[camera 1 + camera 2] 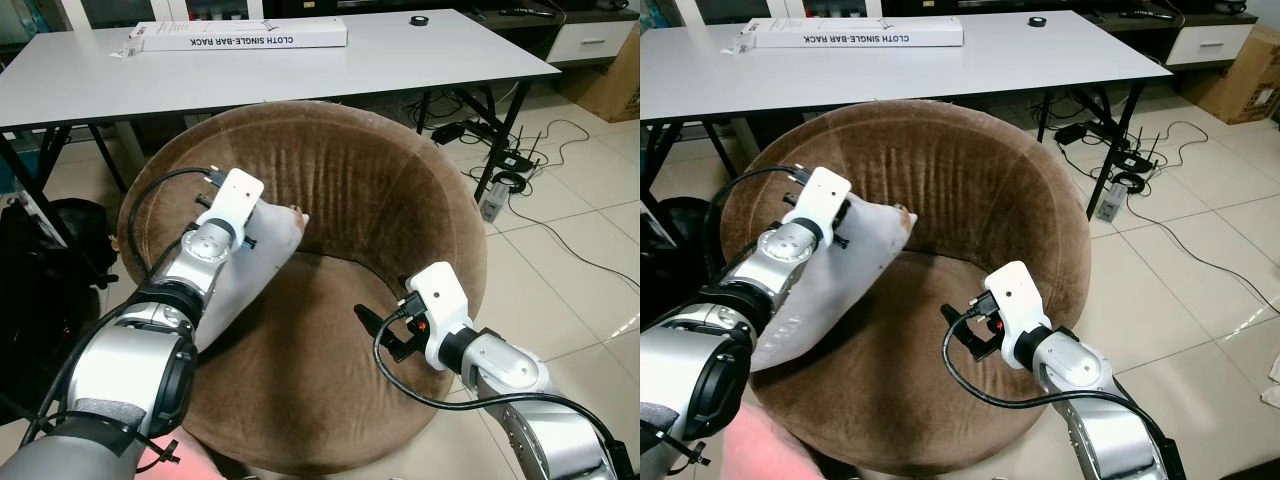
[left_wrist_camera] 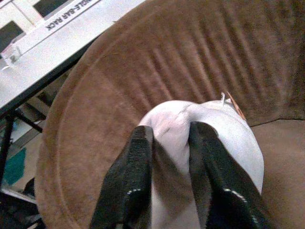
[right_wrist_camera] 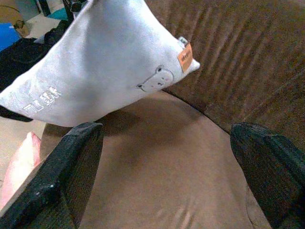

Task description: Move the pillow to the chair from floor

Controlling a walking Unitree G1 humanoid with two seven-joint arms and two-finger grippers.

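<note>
A pale grey pillow (image 1: 262, 268) with a small bear patch and an orange tag (image 3: 185, 56) hangs tilted over the left side of the round brown chair (image 1: 350, 170). Its lower end reaches past the chair's left rim. My left gripper (image 2: 172, 130) is shut on the pillow's upper edge, with the fabric bunched between the two black fingers (image 2: 136, 167). My right gripper (image 1: 385, 332) hovers low over the right side of the seat, to the right of the pillow. It is open, its fingers (image 3: 71, 162) spread wide with nothing between them.
Behind the chair stands a white table (image 1: 320, 70) carrying a long white box (image 1: 240, 35) and a black tape roll (image 1: 419, 19). Cables and a power strip (image 1: 505, 165) lie on the tiled floor at right. A black bag (image 1: 40, 270) sits at left. Something pink (image 1: 185, 465) lies by the chair's front.
</note>
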